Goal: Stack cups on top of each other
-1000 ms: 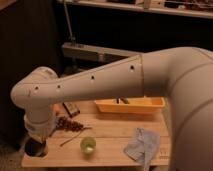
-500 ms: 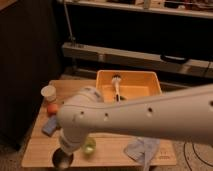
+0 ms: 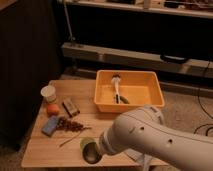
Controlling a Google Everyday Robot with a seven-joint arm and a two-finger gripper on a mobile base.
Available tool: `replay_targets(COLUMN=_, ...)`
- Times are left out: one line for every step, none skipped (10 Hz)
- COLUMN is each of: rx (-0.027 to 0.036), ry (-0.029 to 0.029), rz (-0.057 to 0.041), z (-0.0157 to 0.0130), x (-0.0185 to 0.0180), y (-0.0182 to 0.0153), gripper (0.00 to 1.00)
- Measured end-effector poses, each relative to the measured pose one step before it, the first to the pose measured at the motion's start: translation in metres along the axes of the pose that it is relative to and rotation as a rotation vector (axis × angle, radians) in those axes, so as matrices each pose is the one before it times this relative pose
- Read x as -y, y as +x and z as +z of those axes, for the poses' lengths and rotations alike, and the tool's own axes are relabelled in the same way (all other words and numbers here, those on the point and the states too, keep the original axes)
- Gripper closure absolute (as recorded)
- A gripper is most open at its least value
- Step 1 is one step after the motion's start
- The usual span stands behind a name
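Cups, three of them, share a low wooden table (image 3: 42, 152) in a dim room. Behind the table runs a dark metal rack (image 3: 135, 30) with a long grey rail (image 3: 125, 54) across its foot. A dark panel (image 3: 25, 55) closes off the left side. The floor (image 3: 187, 102) is grey carpet, with black cables (image 3: 204, 102) trailing at the right. The table top is pale planked wood, and its front edge lies near the bottom of the view.

The robot's white arm (image 3: 160, 142) reaches in from the lower right and covers the table's front right corner. A yellow-orange bin (image 3: 125, 106) stands at the back right of the table with a long-handled utensil (image 3: 116, 85) lying in it.

At the arm's tip the gripper (image 3: 96, 149) is clenched on the steel cup (image 3: 91, 153), which hangs over the table's front edge with its mouth toward the camera. The green cup (image 3: 85, 142) stands on the wood just behind it; whether the two touch I cannot tell. The white cup (image 3: 48, 92) stands upright, well apart, at the back left corner.

Between them lie an orange fruit (image 3: 52, 109), a small brown box (image 3: 71, 107), a blue block (image 3: 50, 125), a heap of brown bits (image 3: 70, 125) and a thin stick (image 3: 69, 142)
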Motion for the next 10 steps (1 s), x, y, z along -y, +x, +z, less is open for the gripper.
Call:
replay_targets(rx=0.00323, ry=0.00174, rz=0.00820, z=-0.00043, x=0.00158, y=0.00009, gripper=1.00)
replay_targets(rx=-0.00084, ry=-0.00114, rz=-0.00279, z=0.00040, x=-0.00107, y=-0.00054, gripper=1.00)
replay_targets(rx=0.00005, ry=0.00038, rz=0.00114, z=-0.00009, x=0.00034, y=0.00014, gripper=1.00)
replay_targets(rx=-0.00012, ry=-0.00133, rz=0.00157, z=0.00024, x=0.00024, y=0.00005, gripper=1.00)
replay_targets(rx=-0.00127, ry=-0.00842, rz=-0.00058, z=0.00114, x=0.00021, y=-0.00008, gripper=1.00)
replay_targets(rx=0.00901, ry=-0.04050, rz=0.01246, z=0.00391, x=0.00408, y=-0.00090, gripper=1.00)
replay_targets(rx=0.00785, ry=-0.03428, rz=0.01506, z=0.00409, x=0.01030, y=-0.00158, gripper=1.00)
replay_targets(rx=0.00538, ry=-0.02388, rz=0.01169, z=0.00261, x=0.00983, y=-0.00504, gripper=1.00)
replay_targets(rx=0.00264, ry=-0.03395, rz=0.01219, z=0.00468, x=0.01768, y=-0.01197, gripper=1.00)
replay_targets(rx=0.00260, ry=-0.02716, rz=0.00987, z=0.00274, x=0.01364, y=-0.01044, gripper=1.00)
